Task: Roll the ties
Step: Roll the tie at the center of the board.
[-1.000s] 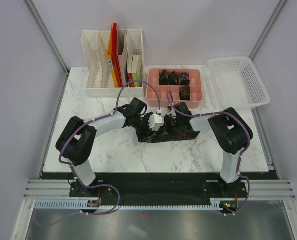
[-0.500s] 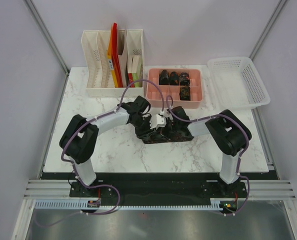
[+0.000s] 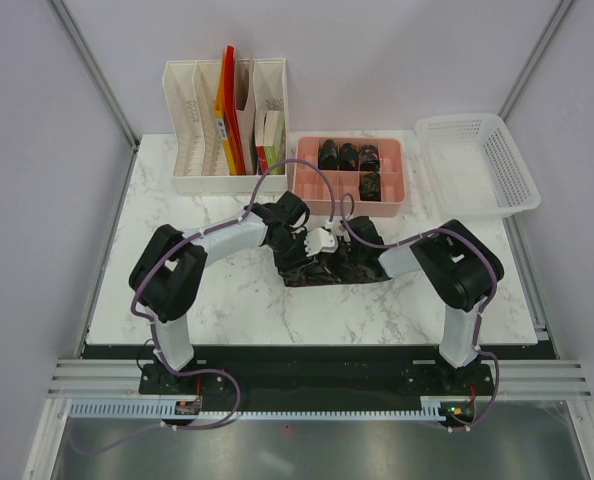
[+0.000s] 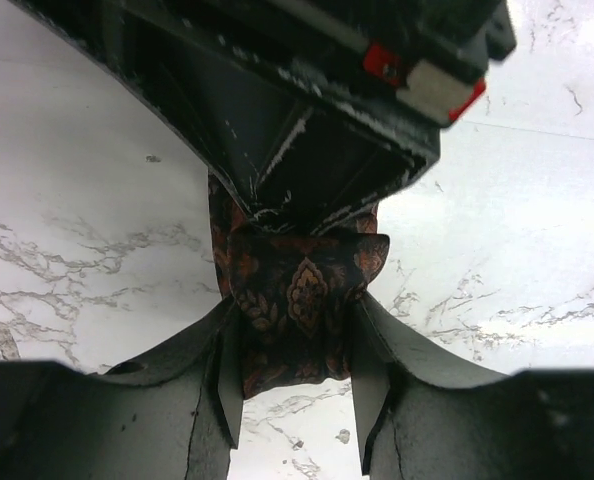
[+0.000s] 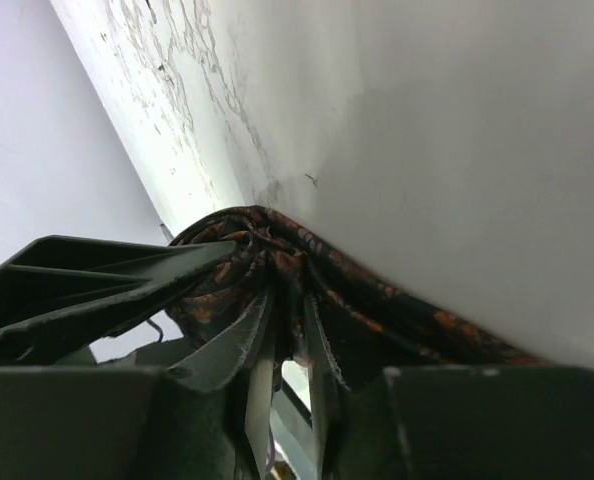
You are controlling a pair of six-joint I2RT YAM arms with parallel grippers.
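One dark tie with a reddish pattern lies bunched at the middle of the table, with both grippers on it. My left gripper comes in from the left. In the left wrist view its fingers are closed on a folded end of the tie. The right gripper's black body hangs just beyond it. My right gripper comes in from the right. In the right wrist view it pinches gathered tie fabric between nearly closed fingers. Several rolled ties sit in the pink tray.
The pink compartment tray stands just behind the grippers. A white file organizer with folders is at the back left. A white mesh basket is at the back right. Bare marble shows left of and in front of the tie.
My left gripper has moved only slightly. The tie bundle has been drawn in and is more compact. The right arm shifted only slightly.
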